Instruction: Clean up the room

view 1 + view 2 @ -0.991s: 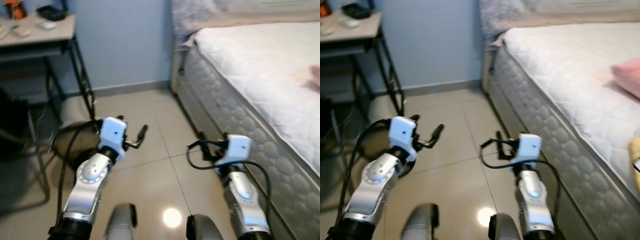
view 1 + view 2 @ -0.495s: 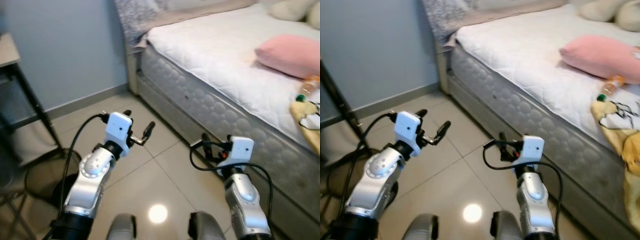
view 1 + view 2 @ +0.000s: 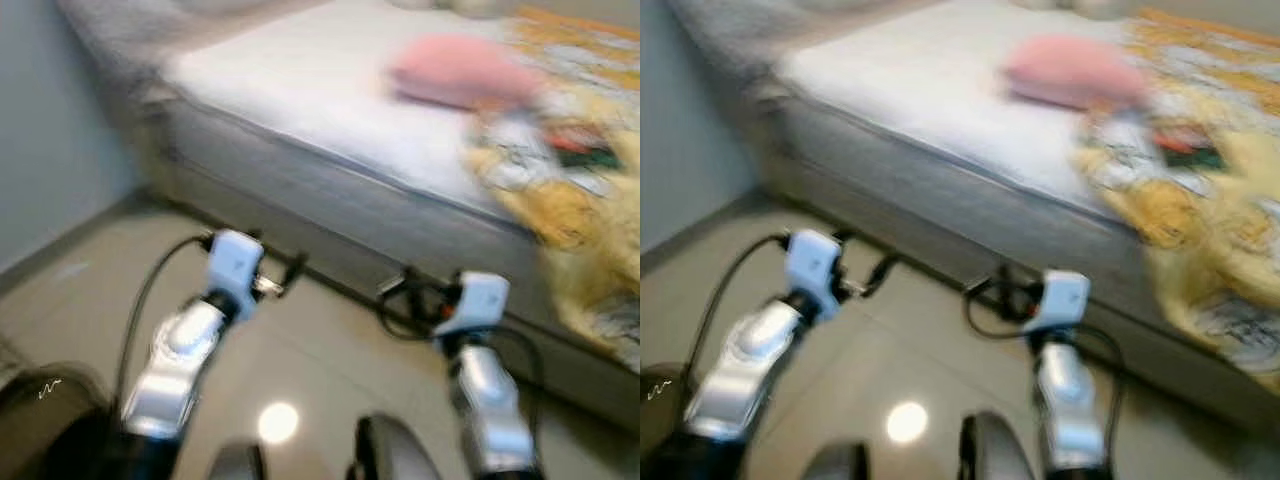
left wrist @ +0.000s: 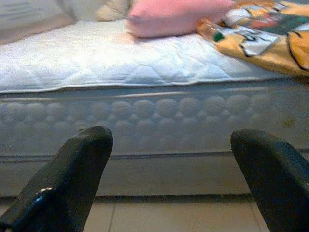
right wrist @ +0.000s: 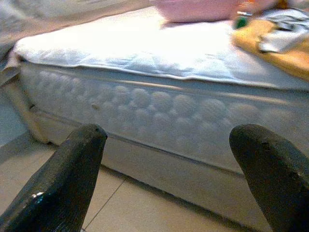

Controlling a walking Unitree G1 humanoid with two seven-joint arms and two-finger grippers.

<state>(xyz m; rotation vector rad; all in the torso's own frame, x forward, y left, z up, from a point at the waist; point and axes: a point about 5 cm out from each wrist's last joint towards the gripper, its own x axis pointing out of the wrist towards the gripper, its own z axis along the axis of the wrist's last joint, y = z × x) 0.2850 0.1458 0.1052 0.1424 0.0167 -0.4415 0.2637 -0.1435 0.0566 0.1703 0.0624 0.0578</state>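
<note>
A bed with a white mattress (image 3: 290, 90) stands in front of me, blurred in both eye views. A pink pillow (image 3: 455, 72) lies on it, next to a rumpled yellow printed blanket (image 3: 570, 190) that hangs over the near edge. Beside the pillow lies a small bottle (image 4: 211, 30) with a green cap. My left gripper (image 3: 275, 258) and right gripper (image 3: 405, 292) are held out over the tiled floor, short of the bed's quilted side (image 4: 145, 121). Both are open and empty; in the wrist views, the left gripper (image 4: 169, 176) and right gripper (image 5: 164, 179) have their fingers spread wide.
Shiny beige floor tiles (image 3: 90, 300) run from me to the bed, with a lamp glare near my feet. A blue-grey wall (image 3: 40, 150) stands at the left. A dark object with a cable (image 3: 40, 415) lies on the floor at the lower left.
The whole view has swung right: the desk has slid out at the left, and the bed with pillow and blanket has come to the middle. Both arms keep their pose, fingers still open.
</note>
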